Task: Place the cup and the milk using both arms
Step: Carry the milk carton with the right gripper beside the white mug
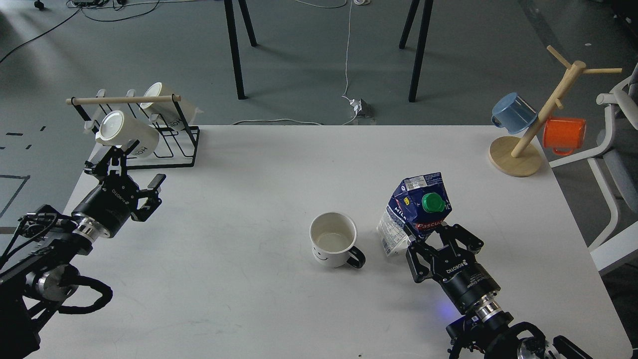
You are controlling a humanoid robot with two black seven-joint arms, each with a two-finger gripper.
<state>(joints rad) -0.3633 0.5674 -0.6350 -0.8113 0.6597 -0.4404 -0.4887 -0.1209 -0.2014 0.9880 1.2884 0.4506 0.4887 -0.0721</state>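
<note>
The white cup [333, 240] with a black handle and a smiley face stands upright near the middle of the white table [249, 169], its handle pointing right. The blue and white milk carton [416, 207] with a green cap is tilted, just right of the cup and apart from it. My right gripper [432, 232] is shut on the carton's lower front part. I cannot tell whether the carton's base touches the table. My left gripper [135, 163] is open and empty at the table's left side, far from the cup.
A black wire rack [172, 147] with two cream mugs [127, 133] sits at the far left corner, just beyond my left gripper. A wooden mug tree [518, 152] holding a blue mug [513, 112] and an orange mug [564, 134] stands at the far right corner.
</note>
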